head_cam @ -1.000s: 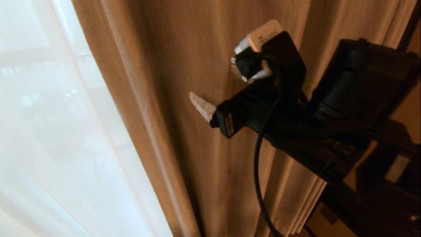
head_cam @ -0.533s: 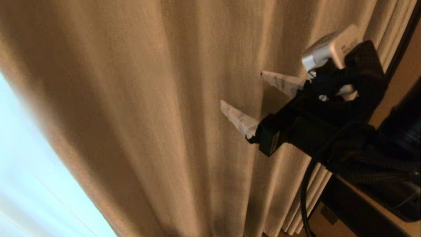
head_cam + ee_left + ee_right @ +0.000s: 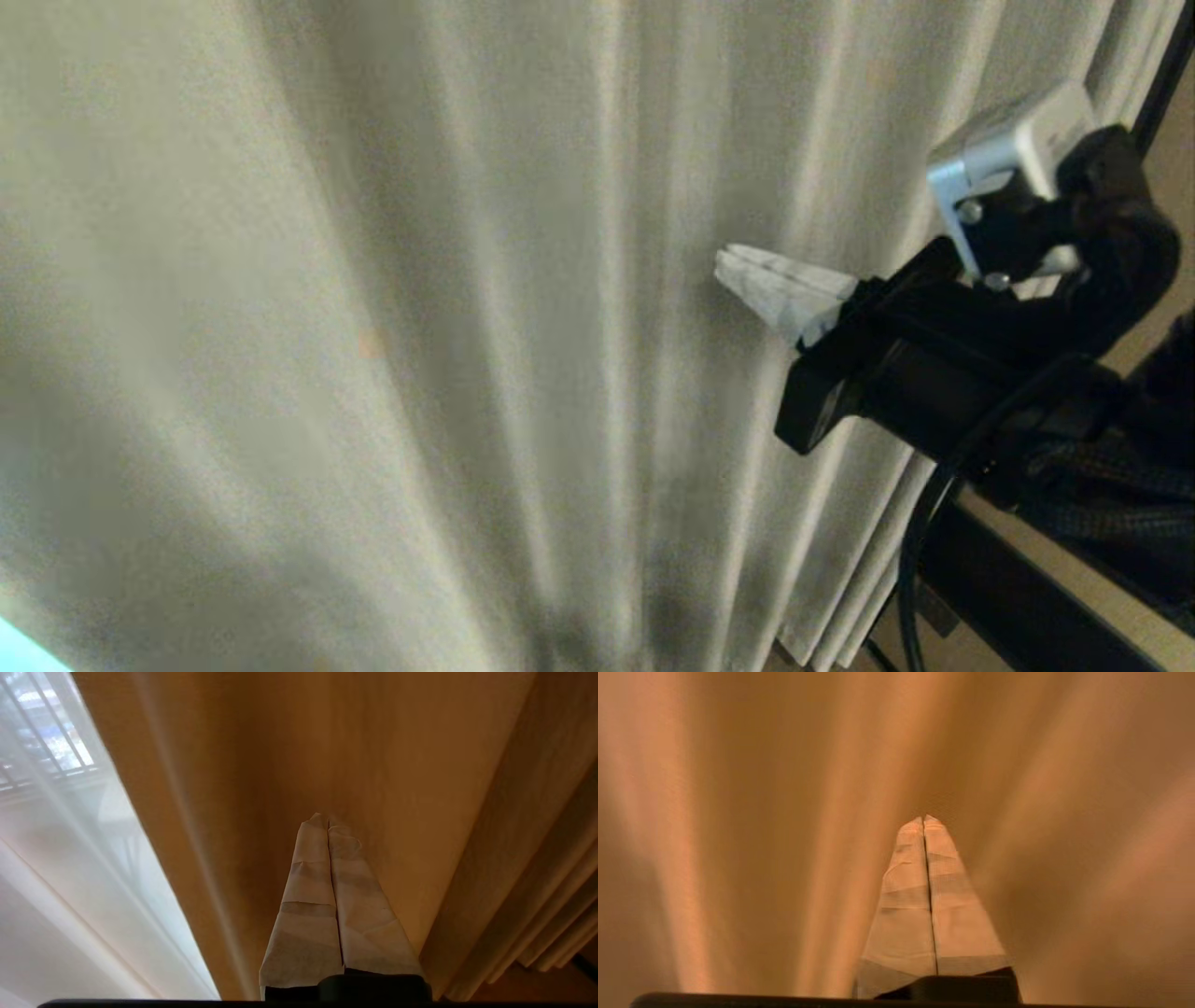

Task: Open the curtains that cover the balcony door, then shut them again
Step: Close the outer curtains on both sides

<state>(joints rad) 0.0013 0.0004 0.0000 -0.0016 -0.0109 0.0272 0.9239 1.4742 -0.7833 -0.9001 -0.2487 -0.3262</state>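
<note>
1. The curtains are filling almost the whole head view: thick beige woven cloth hanging in long soft pleats, bunching tighter toward the right edge.
2. The right hand is reaching in from the right with its two tape-wrapped fingers pressed together, tips at or just short of the cloth; the right wrist view shows no fold caught between them.
3. The left hand is sitting low with its fingers also together and holding nothing, facing the drape's free edge, where the thin white sheers are letting daylight through.
4. The balcony door is not showing directly; only pale light and faint bars are coming through the sheers.
5. The cloth is looking heavy yet limp, likely to slide and give rather than push stiffly.
6. A pinch on one vertical pleat near the leading edge is probably offering the surest hold for dragging it sideways.
</note>
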